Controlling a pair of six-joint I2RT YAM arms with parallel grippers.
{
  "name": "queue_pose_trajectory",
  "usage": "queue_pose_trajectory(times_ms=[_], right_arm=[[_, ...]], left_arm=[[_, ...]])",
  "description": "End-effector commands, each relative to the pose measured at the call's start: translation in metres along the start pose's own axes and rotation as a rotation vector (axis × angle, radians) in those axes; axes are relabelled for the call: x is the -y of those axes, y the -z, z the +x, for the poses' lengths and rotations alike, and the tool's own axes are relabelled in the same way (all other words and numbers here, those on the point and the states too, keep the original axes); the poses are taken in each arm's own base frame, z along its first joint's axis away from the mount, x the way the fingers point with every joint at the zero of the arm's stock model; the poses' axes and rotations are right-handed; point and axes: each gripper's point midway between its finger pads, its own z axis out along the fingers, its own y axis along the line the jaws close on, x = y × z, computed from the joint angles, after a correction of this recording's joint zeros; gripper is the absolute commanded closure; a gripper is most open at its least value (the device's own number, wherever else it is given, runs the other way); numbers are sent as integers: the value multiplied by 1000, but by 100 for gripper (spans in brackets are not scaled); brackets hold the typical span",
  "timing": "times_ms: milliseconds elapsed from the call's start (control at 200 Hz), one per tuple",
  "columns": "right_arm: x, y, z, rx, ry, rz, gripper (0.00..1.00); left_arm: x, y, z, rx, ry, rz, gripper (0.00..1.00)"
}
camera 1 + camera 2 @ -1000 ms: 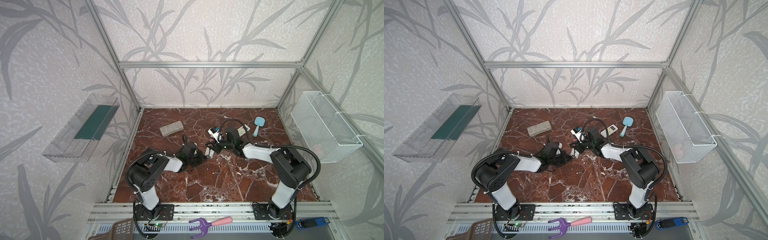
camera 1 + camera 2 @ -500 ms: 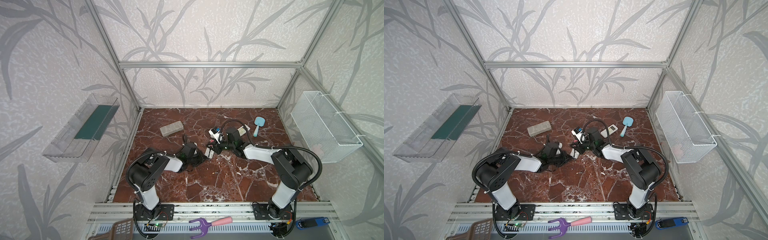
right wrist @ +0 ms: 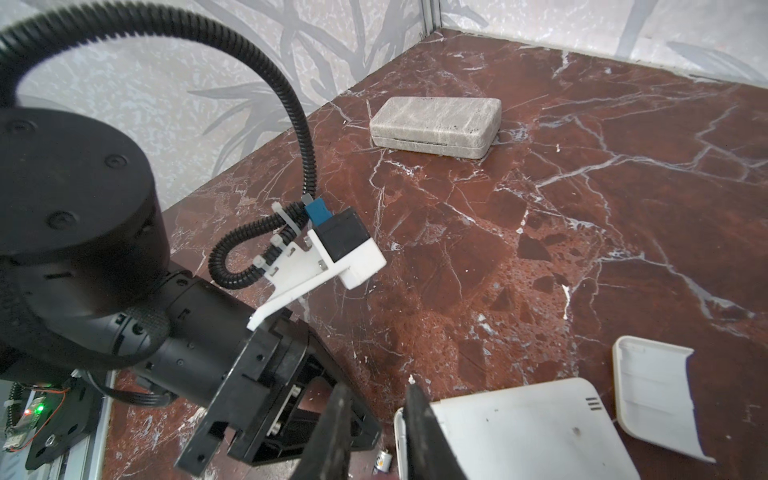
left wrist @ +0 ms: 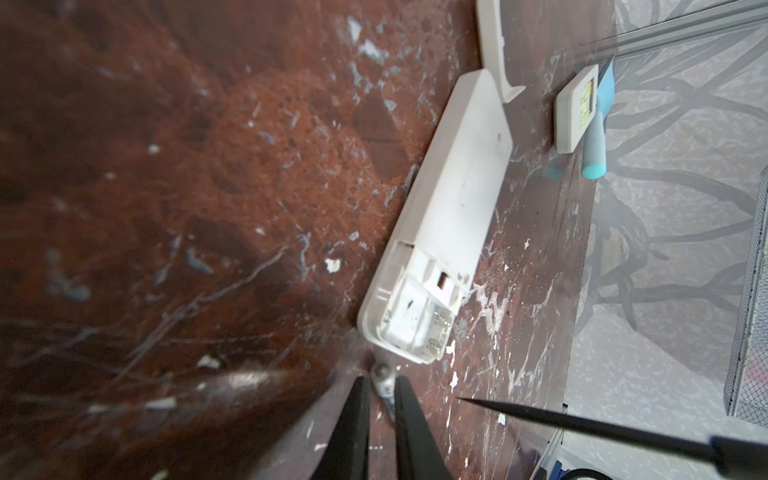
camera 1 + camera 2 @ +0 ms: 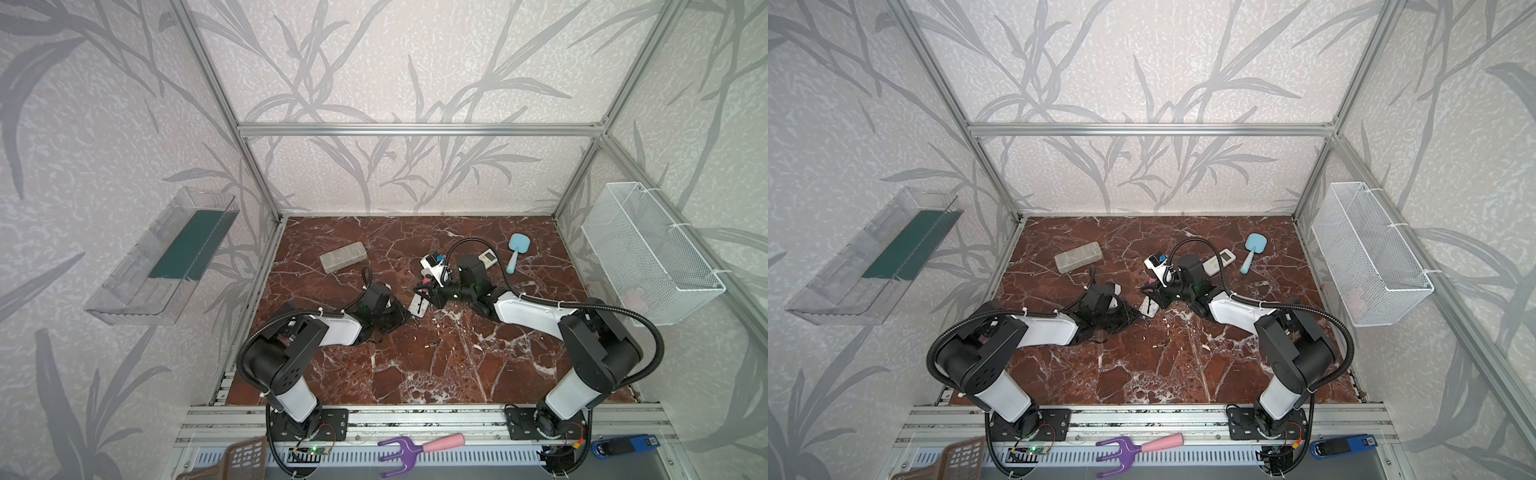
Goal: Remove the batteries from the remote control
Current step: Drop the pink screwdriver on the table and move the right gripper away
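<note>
One battery (image 4: 381, 376) sits between the left fingers (image 4: 355, 428), just off the open end of the remote control (image 4: 453, 199). The fingers hug it on both sides, but we can't tell if they're clamped or slack, or whether it's lifted or on the tabletop (image 4: 208, 166). The second battery (image 5: 430, 344) lies loose out front, well apart from the remote; we read that as a drop spot clear of the work zone. The remote lies back-up so the bay (image 4: 415, 311) faces the arms, and the bay looks empty in the left wrist view. The cover (image 3: 652, 395) is parked just beside the remote, out of the pull path. The right fingers (image 3: 422, 419) are slightly apart with a pointed tool between them, above the remote. We can't confirm contact, but the tool is probably there to pry out the batteries. We judge unloading nearly done, with only this cell left to set down.
</note>
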Motion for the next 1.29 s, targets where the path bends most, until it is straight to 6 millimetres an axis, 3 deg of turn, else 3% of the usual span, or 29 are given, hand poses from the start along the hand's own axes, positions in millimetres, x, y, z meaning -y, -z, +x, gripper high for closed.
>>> queue_pose_trajectory(times_ms=[0,175,310,675,855,1005,1145,1290], right_arm=[[-6,8,-15,40,11,4,100],[5,19,-16,11,-27,105,100],[23,36,-4,-79,-123,229,100],[65,105,78,-366,-492,524,99],[71,123,115,-432,-654,537,92],[78,137,143,-490,-687,611,84],[88,146,161,-546,-666,694,64],[94,144,172,-587,-701,711,61]], left_arm=[[-10,8,-2,16,-29,-57,83],[-14,12,-3,19,-34,-66,83],[-20,13,-2,20,-26,-69,83],[-28,26,-15,53,-36,-82,77],[-30,34,-27,65,-53,-91,74],[-29,40,-33,78,-56,-82,74],[-27,45,-38,91,-57,-70,74],[-22,49,-38,91,-52,-36,74]])
